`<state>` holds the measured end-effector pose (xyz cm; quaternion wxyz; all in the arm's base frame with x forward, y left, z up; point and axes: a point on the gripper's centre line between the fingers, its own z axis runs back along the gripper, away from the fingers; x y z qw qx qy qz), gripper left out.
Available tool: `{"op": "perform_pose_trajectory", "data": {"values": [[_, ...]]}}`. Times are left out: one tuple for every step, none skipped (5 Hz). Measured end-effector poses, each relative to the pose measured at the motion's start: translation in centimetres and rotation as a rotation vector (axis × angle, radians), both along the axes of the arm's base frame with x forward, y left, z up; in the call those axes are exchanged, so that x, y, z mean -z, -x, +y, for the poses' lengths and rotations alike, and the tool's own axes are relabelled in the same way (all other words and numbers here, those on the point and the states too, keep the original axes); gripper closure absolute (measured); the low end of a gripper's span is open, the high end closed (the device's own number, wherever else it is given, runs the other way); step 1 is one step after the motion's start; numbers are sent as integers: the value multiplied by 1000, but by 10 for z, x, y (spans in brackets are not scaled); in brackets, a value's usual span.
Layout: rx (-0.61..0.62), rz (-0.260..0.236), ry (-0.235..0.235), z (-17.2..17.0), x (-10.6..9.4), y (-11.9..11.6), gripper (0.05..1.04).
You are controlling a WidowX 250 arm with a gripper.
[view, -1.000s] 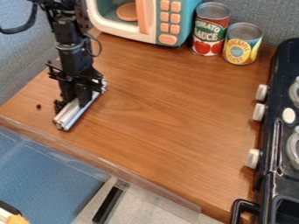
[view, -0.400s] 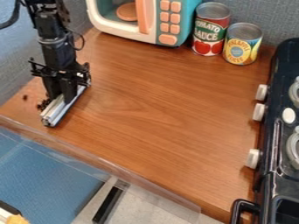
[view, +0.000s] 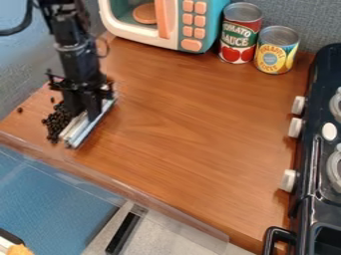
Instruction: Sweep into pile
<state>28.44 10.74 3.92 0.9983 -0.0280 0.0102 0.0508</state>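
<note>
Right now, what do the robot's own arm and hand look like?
The arm is black, built of chunky jointed segments, with a thick black cable curving off at upper left. The hand is also black, with angular bracket-like parts jutting out sideways.

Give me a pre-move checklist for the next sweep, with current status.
1. Silver bar held by gripper: ok.
2. Bar's lower edge flush with the counter along its length: cannot tell.
3. Dark pellets beside the bar, on the image-left side: ok.
4. All pellets in one pile: not ok, a stray sits apart at far left.
5. Bar clear of both cans and toy microwave: ok.
</note>
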Motion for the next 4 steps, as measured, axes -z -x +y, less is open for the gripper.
{"op": "perform_pose_trajectory", "data": {"values": [[30,-59,46,-29,-30,-6,745],[35,-48,86,-64,-40,-11,745],[5,-55,86,-91,-45,-32,745],[-11,-9,79,-113,-24,-49,745]]}}
